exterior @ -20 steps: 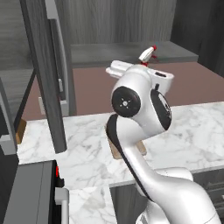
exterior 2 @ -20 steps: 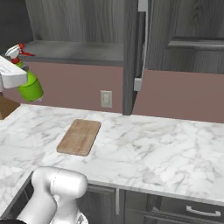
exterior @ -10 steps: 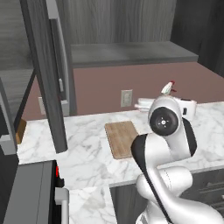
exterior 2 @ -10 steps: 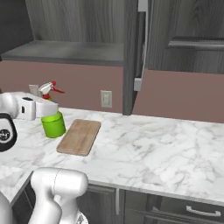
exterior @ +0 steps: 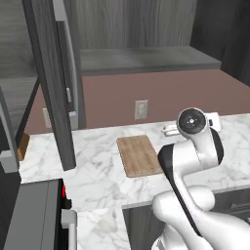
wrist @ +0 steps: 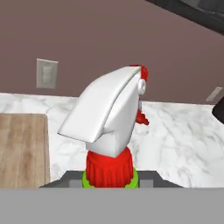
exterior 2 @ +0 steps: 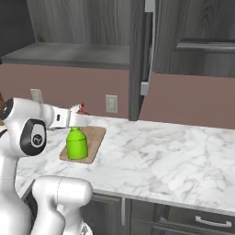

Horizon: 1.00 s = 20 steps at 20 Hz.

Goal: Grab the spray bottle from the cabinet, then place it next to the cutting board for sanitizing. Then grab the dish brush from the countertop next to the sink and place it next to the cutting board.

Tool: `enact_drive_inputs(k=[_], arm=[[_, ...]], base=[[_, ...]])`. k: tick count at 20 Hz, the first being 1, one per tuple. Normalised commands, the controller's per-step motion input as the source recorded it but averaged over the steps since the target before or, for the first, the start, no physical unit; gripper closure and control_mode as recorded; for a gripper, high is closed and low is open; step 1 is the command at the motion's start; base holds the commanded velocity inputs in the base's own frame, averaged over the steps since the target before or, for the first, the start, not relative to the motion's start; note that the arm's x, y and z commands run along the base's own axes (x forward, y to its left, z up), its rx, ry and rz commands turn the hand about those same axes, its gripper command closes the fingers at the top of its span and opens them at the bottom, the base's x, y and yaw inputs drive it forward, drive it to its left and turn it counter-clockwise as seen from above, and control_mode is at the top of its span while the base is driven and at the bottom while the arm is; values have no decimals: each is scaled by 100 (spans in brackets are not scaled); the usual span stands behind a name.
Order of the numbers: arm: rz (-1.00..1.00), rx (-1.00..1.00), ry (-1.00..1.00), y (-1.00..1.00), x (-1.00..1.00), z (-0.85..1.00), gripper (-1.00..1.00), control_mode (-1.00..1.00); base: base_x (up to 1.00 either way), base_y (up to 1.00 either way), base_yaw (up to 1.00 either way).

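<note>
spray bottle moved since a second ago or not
Yes. In the right base view the spray bottle has come down and rightward from high at the left edge. It now sits low to the right of the cutting board, still carried by the gripper.

Soft, even light fills the room, with no visible lamp and no harsh glare. The countertop [exterior 2: 174, 151] reads bright at the frame's centre, while the cabinet [exterior: 51, 83] at upper left sits dim. Shadows are faint, just a soft patch beside the spray bottle [exterior 2: 76, 143]. Everything looks sharp, rendered, undistorted at the edges.
</note>
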Motion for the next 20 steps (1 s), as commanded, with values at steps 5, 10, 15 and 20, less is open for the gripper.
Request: enact_drive_inputs(k=[5, 10, 15, 20], arm=[[18, 1, 0, -37, 96, -86, 100, -100], [27, 9, 0, -31, 100, -69, 100, -100], [29, 17, 0, -28, 100, -47, 100, -100], [24, 20, 0, -10, 68, -24, 100, -100]], base=[[0, 0, 0], [0, 0, 0], [0, 0, 0], [0, 0, 0]])
